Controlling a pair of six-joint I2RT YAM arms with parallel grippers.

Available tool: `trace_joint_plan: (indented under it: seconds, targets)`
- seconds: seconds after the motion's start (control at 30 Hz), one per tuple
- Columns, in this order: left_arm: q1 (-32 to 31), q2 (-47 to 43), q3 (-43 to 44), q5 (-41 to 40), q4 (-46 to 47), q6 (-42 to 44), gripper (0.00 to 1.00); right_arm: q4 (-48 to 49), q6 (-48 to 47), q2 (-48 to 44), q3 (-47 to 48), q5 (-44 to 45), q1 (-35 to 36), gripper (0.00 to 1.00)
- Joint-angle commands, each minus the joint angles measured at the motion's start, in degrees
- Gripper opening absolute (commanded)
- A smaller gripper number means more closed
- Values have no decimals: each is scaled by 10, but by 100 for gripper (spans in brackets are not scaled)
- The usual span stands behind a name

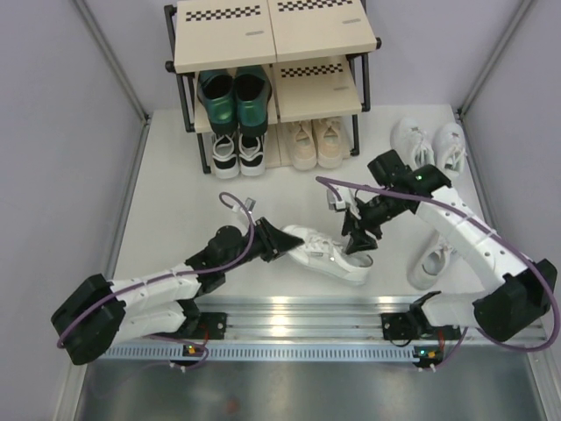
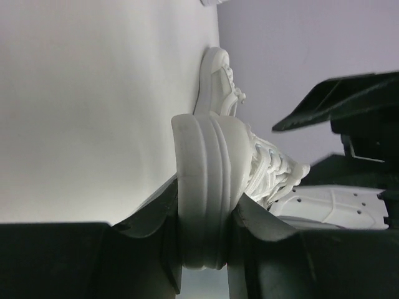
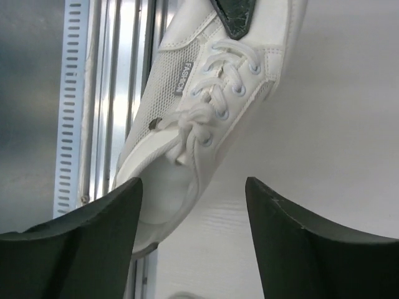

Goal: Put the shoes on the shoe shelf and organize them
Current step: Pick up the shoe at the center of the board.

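Note:
A white sneaker [image 1: 329, 254] is held slantwise above the floor. My left gripper [image 1: 279, 239] is shut on its toe; in the left wrist view the jaws [image 2: 206, 218] clamp the thick white sole [image 2: 209, 168]. My right gripper [image 1: 358, 237] is open just beside the heel. In the right wrist view its jaws [image 3: 193, 205] are wide apart, with the sneaker's [image 3: 206, 112] heel opening next to the left finger but not pinched. The shoe shelf [image 1: 223, 39] holds green heeled shoes [image 1: 232, 98], black-and-white sneakers [image 1: 237, 153] and beige sneakers [image 1: 316, 142].
A pair of white sneakers [image 1: 429, 140] sits at the back right by the wall. One more white sneaker [image 1: 434, 263] lies under my right arm, also seen far off in the left wrist view [image 2: 218, 87]. A metal rail [image 1: 289, 311] runs along the near edge.

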Motion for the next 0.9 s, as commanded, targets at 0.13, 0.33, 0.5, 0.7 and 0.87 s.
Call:
trace_joint_plan:
  seconds: [0.13, 0.33, 0.5, 0.7, 0.87]
  targets:
    - [18, -85, -68, -70, 71, -87, 0, 91, 74, -116, -6, 15, -38, 100]
    - [22, -139, -85, -127, 48, -130, 0, 177, 96, -172, -130, -48, -65, 99]
    - [22, -154, -77, -145, 42, -146, 0, 253, 154, -195, -176, -15, -66, 99]
    - [22, -142, -51, -150, 42, -152, 0, 342, 221, -206, -204, -54, -64, 99]
    - [23, -131, -26, -146, 43, -146, 0, 344, 228, -167, -188, -38, -52, 99]
